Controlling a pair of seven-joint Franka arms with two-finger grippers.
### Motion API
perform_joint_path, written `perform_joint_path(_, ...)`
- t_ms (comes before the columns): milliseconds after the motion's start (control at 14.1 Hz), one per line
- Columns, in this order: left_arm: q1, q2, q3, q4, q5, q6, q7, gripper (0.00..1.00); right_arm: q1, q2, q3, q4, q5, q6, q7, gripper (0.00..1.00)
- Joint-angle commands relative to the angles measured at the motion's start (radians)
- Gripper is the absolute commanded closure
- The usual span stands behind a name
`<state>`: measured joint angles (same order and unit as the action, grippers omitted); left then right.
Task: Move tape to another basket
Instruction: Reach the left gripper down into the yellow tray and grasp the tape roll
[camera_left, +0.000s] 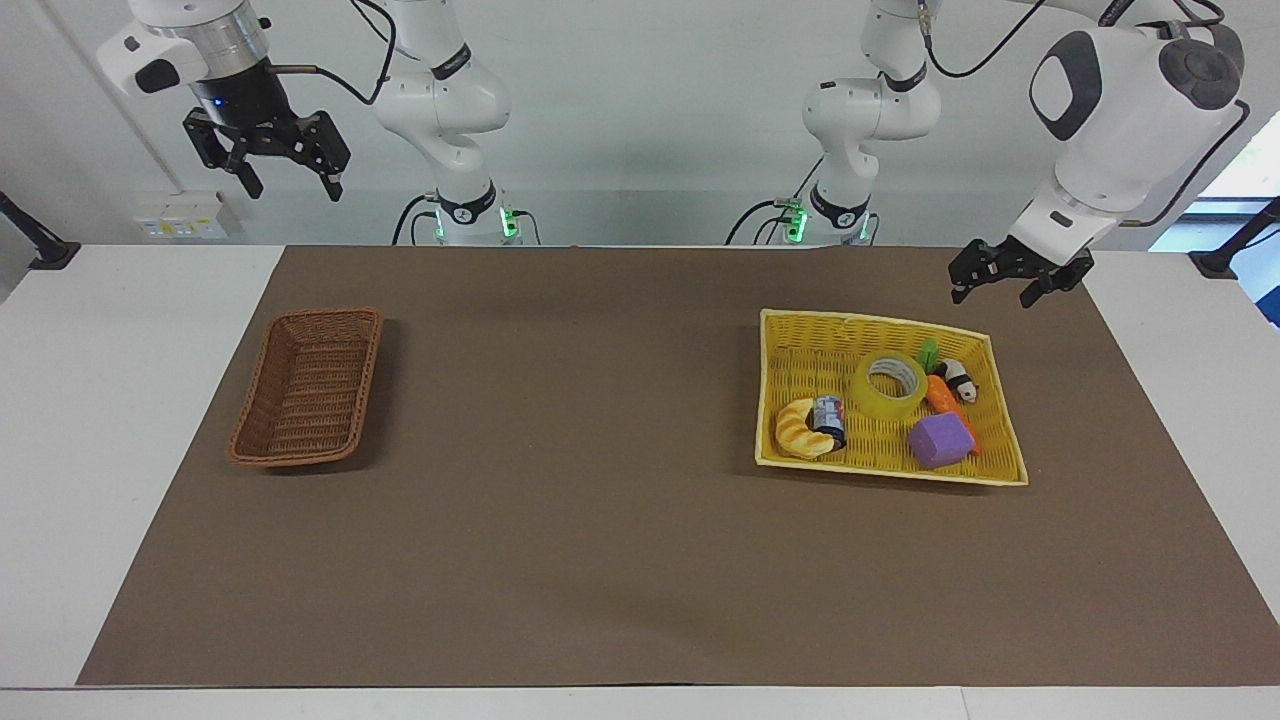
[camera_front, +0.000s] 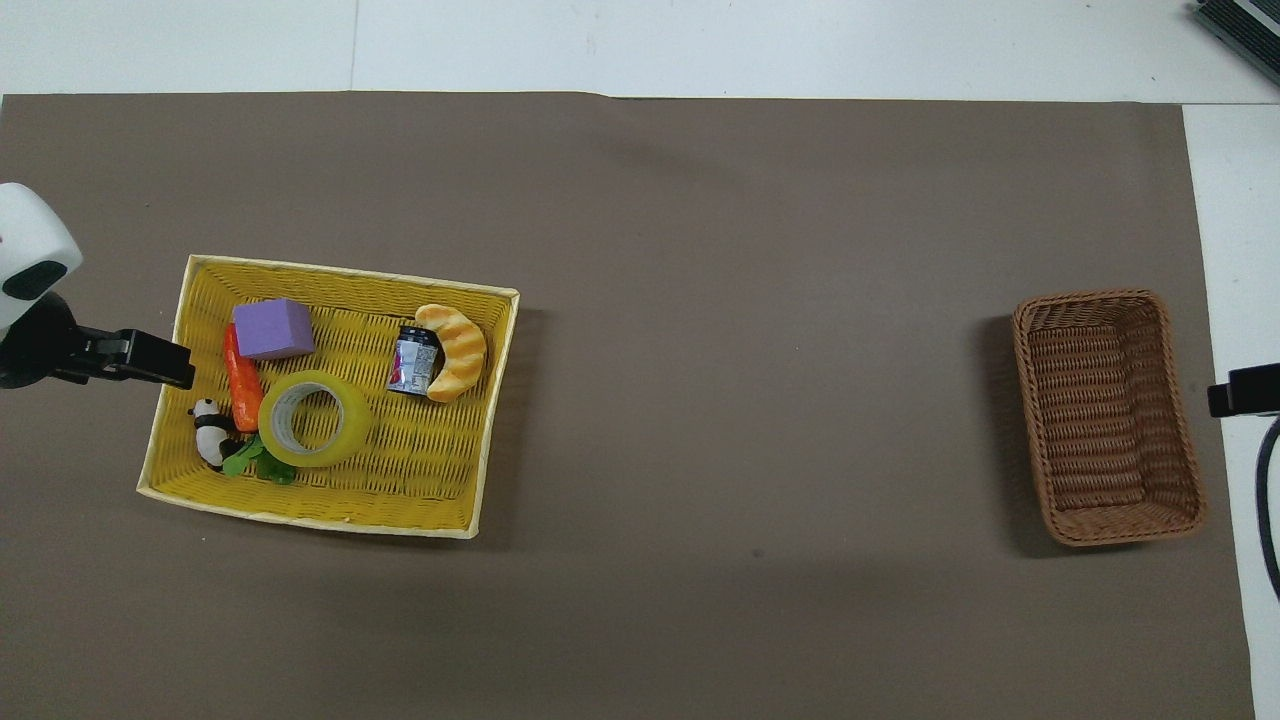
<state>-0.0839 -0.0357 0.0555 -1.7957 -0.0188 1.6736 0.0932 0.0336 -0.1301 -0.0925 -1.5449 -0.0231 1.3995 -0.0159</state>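
Left gripper (camera_left: 1012, 281), jaws apart, upper right of the facing view; right gripper (camera_left: 268, 160), jaws apart, waits upper left.
Packing tape (camera_left: 890, 386) touches the toy carrot (camera_left: 942, 396) in the yellow tray (camera_left: 800, 330): a grasp may drag it; wicker basket (camera_left: 308, 386) lies well apart.

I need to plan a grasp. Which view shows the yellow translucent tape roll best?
The overhead view: it looks straight down into the yellow translucent tape roll, lying flat in the yellow woven tray, showing its full ring and white core. The facing view shows the roll slantwise, with its side wall, beside the toy carrot.

Tape (camera_left: 889, 385) in tray (camera_left: 800, 330) (basket (camera_left: 308, 386) well apart).
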Motion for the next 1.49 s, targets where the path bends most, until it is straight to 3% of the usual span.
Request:
perform_joint_path(0, 0.015, -0.041, -0.008, -0.074, -0.012, 0.06, -0.016, 0.0, -0.006, -0.028, 0.005, -0.031, -0.003, -0.001, 0.01, 0.0)
perform_joint_path(567, 0.009, -0.018, -0.008, -0.212, -0.012, 0.222, -0.029, 0.0, -0.008, -0.028, 0.005, -0.031, -0.003, -0.001, 0.01, 0.0)
perform_joint_path(1133, -0.019, 0.118, -0.009, -0.304, -0.012, 0.411, -0.032, 0.0, -0.008, -0.029, 0.005, -0.031, -0.003, -0.002, 0.01, 0.0)
perform_joint_path(1417, -0.03, 0.146, -0.009, -0.349, -0.012, 0.491, -0.032, 0.27, -0.008, -0.029, 0.005, -0.031, -0.003, -0.002, 0.01, 0.0)
